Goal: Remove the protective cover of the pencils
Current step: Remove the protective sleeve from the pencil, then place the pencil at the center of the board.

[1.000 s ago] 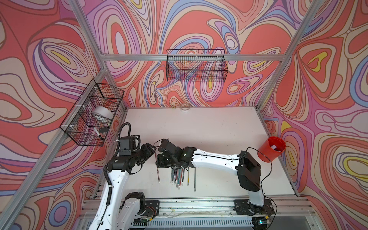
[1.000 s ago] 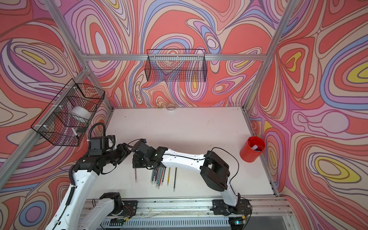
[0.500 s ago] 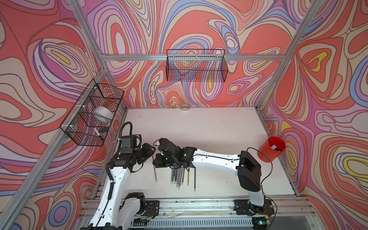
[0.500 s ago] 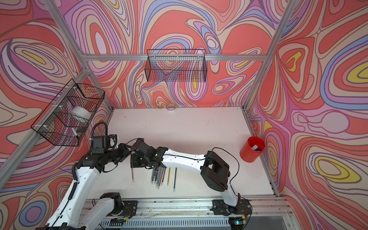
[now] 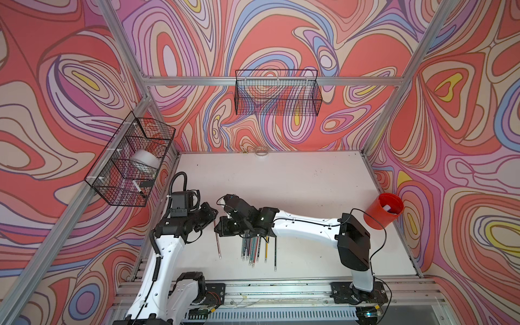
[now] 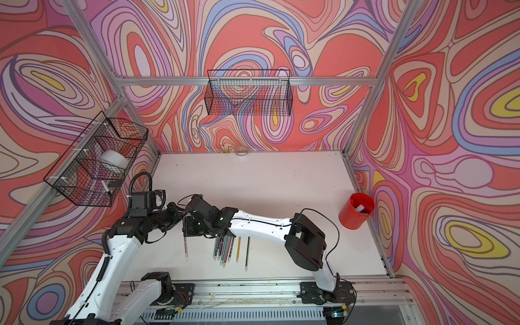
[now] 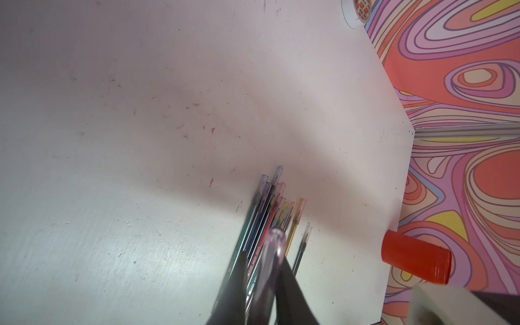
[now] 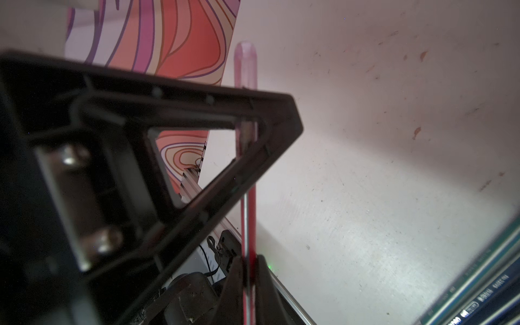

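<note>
While I grip both ends, cover (image 7: 274,242): on, pinched by left gripper (image 7: 264,261).
Pencil (image 8: 249,213): clamped by right gripper (image 8: 249,267).
Bundle (image 7: 261,213): capped, waiting.

Left claw (image 7: 264,261) has closed on the held pencil's (image 8: 249,222) protective cover (image 7: 274,244)

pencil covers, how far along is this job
Done: the red plastic cup holds a pale piece, possibly a removed cover. In hand: the right gripper grips a thin red pencil, the left gripper pinches its pink translucent plastic cover, not yet off. Left: the bundle of coloured pencils, covers on.
</note>
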{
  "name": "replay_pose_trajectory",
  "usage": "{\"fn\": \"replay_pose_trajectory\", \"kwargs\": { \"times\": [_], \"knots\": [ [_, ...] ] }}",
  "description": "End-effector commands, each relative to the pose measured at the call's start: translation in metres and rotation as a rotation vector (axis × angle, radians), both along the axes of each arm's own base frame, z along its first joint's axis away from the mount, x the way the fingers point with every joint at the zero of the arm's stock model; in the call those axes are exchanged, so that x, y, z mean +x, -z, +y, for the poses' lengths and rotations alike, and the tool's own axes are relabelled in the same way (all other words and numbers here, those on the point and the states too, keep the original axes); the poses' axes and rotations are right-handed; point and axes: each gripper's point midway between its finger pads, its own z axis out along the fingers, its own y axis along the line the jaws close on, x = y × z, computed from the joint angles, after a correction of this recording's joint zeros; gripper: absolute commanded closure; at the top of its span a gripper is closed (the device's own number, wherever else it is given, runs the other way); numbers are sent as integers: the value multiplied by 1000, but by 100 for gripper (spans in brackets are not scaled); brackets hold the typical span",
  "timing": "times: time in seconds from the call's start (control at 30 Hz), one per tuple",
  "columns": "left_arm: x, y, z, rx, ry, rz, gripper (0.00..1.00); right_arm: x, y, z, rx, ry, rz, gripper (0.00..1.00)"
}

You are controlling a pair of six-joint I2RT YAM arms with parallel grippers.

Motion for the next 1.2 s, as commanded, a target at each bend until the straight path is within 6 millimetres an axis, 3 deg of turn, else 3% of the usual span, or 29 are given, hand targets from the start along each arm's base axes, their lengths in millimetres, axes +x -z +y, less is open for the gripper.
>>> {"fn": "replay_pose_trajectory", "kwargs": {
  "times": [0.0, 0.17, 0.3, 0.37, 0.5, 0.63, 0.73, 0.83, 0.9, 1.07, 1.17],
  "knots": [
    [4, -7, 1, -2, -7, -18, 87, -5, -10, -1, 17, -13, -13, 89],
    [3, -9, 1, -8, -15, -14, 93, -5, 1, 1, -5, -13, 14, 75],
    [4, -16, -3, -25, 4, -15, 95, -5, 12, 7, -25, -19, 33, 71],
    [4, -20, -3, -15, 12, -18, 96, -4, 15, 10, -29, -22, 39, 75],
    [8, -28, -3, -7, 25, -10, 100, -3, 15, 11, -26, -18, 35, 100],
    [18, -40, 4, 28, 7, 35, 100, -3, 5, 7, -8, -12, 18, 100],
    [34, -62, 6, 89, 70, 6, 100, -3, -3, 3, 7, -4, 3, 100],
    [52, -77, 24, 218, 69, -6, 100, -3, -8, -3, 15, 10, -5, 100],
    [61, -69, 30, 236, 50, 28, 100, -3, -10, -5, 25, 24, -10, 100],
    [92, -27, 15, 157, 100, -2, 100, -2, -10, -10, 20, 48, -24, 100],
    [99, -27, 26, 182, 65, -20, 100, -3, -1, -14, -21, 59, 1, 100]
  ]
}}
